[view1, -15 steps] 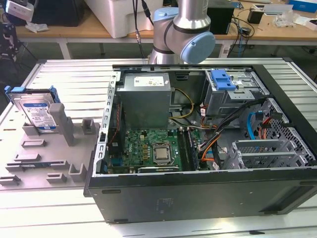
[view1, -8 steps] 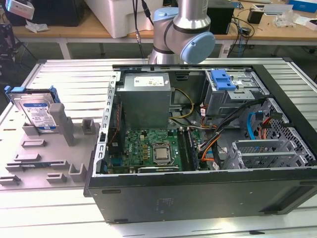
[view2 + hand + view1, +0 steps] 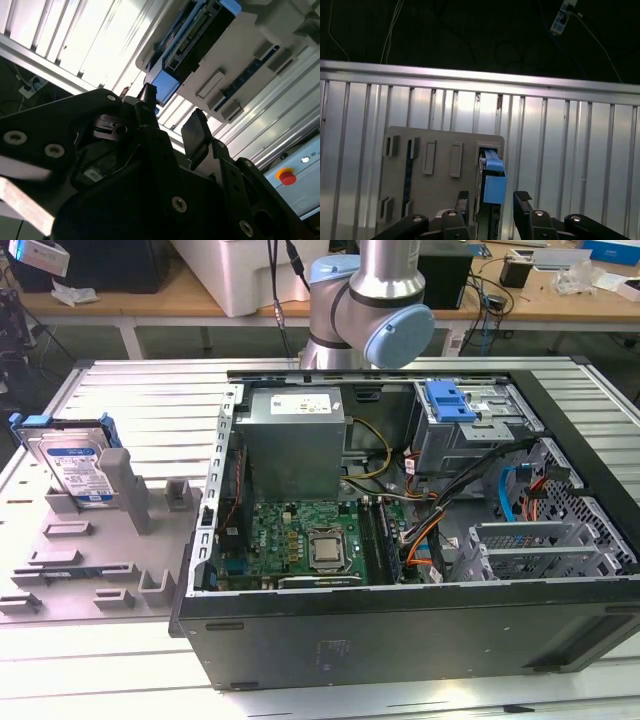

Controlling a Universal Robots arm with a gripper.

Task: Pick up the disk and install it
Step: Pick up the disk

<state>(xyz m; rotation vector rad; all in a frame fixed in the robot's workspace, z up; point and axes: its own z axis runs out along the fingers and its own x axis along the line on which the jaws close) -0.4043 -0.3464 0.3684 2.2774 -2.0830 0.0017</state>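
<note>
At the exterior view's left, the disk [image 3: 68,462] is seen standing on edge in a grey fixture [image 3: 110,550] on the ribbed table [image 3: 140,390]. Its label is turned toward the near side and its blue carrier frames it. It has not yet been lifted. A grey post [image 3: 122,485] of the fixture is set just beside it on the right. Toward the middle, the open computer case [image 3: 400,645] is laid on its side, with the power supply [image 3: 290,445] in its far left corner and the arm [image 3: 385,300] behind it. Further right, the drive cage [image 3: 475,435] with its blue tab [image 3: 448,400] is found at the far side of the case.

In the first wrist view the hand [image 3: 493,199] is spread and nothing is held. The blue end of the disk [image 3: 493,186] is lined up between the two fingers [image 3: 463,200], though it appears to be well apart from them.

The step in hand is judged to be the approach for the pick. It is best done with the hand kept spread until the flat faces of the disk are flanked. The thin edge should be kept centred between the fingers, and the post beside the disk should be cleared.
</note>
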